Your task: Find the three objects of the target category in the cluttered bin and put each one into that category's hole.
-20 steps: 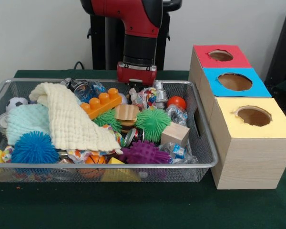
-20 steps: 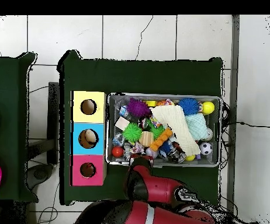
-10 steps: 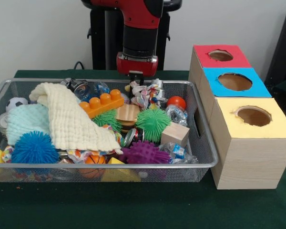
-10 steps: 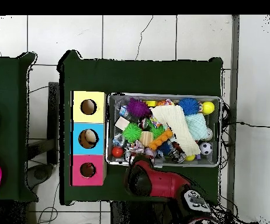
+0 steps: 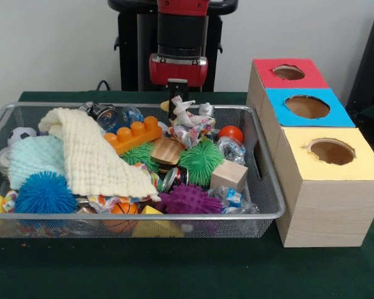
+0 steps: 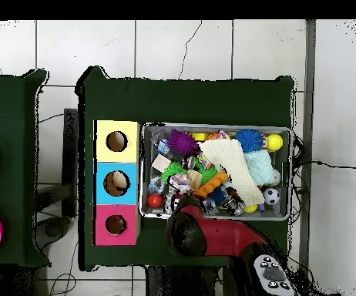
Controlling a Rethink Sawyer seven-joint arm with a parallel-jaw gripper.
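A: Gripper (image 5: 177, 93)?
B: Closed on a pale, patterned crumpled wrapper, hanging above the silver wire-mesh basket (image 5: 269, 187), far side.

A: Red-topped wooden box's round hole (image 5: 288, 72)?
B: Right of basket, farthest box.

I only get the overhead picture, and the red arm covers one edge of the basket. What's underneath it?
Observer: In the front view, the gripper hangs over the far side of the wire basket, with a pale crumpled wrapper held in its fingers.
Operator: Is that wrapper lying flat among the rest?
Observer: No. It rises above the green spiky ball and the orange block, and its top reaches up to the gripper.
Operator: And the boxes, are they low?
Observer: The red-topped box has pale wooden sides and stands taller than the basket's rim.
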